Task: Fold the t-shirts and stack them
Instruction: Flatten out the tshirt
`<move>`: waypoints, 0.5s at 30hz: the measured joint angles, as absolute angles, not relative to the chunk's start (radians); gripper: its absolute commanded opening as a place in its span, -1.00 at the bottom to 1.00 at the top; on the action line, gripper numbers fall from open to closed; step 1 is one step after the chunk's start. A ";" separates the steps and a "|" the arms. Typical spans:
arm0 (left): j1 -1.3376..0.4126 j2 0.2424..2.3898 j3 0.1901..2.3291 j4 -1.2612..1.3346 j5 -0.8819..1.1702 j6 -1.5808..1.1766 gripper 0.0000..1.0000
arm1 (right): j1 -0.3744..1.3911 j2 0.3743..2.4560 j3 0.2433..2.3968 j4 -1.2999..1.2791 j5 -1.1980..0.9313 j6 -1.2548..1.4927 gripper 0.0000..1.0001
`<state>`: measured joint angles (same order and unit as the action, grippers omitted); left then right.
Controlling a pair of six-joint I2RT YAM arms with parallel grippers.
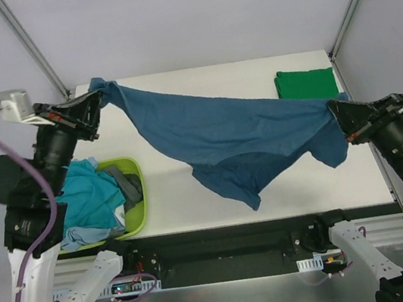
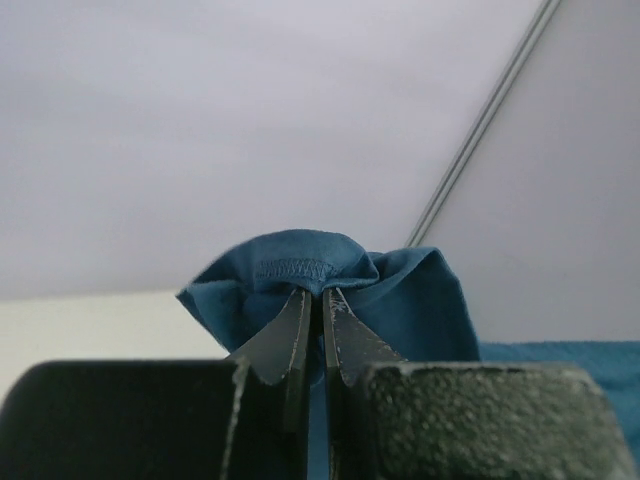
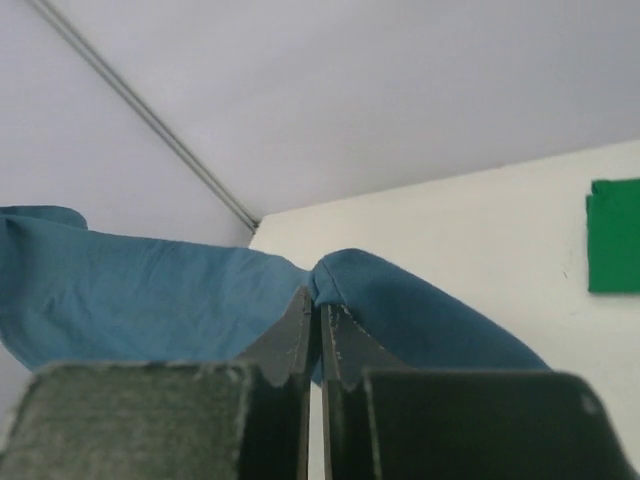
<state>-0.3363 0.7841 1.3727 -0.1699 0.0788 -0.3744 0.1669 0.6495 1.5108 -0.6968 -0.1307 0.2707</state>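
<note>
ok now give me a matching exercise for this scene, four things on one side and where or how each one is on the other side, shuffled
Things:
1. dark blue t-shirt
2. bright green t-shirt
3. turquoise t-shirt
4. lime basket

States:
A. folded flat at the far right of the table
B. at the near left, partly filled
C. stretched between the left claw and the right claw
D. crumpled in the basket

Pairs: 1-C, 2-A, 3-D, 4-B

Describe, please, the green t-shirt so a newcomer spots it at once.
Find the white table, far right corner. The green t-shirt lies there, a folded rectangle, while the blue t-shirt hangs between the left gripper and right gripper.
</note>
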 measured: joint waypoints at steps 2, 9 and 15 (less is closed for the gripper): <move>-0.336 0.778 1.435 -0.168 0.082 -0.364 -1.00 | 0.167 0.672 1.606 -0.725 -0.159 0.266 -0.99; -0.336 0.846 1.570 -0.164 0.069 -0.333 -1.00 | 0.167 0.778 1.792 -0.747 -0.188 0.245 -0.99; -0.332 1.100 1.691 -0.163 -0.039 -0.286 -1.00 | 0.167 0.972 1.818 -0.721 -0.093 0.202 -0.99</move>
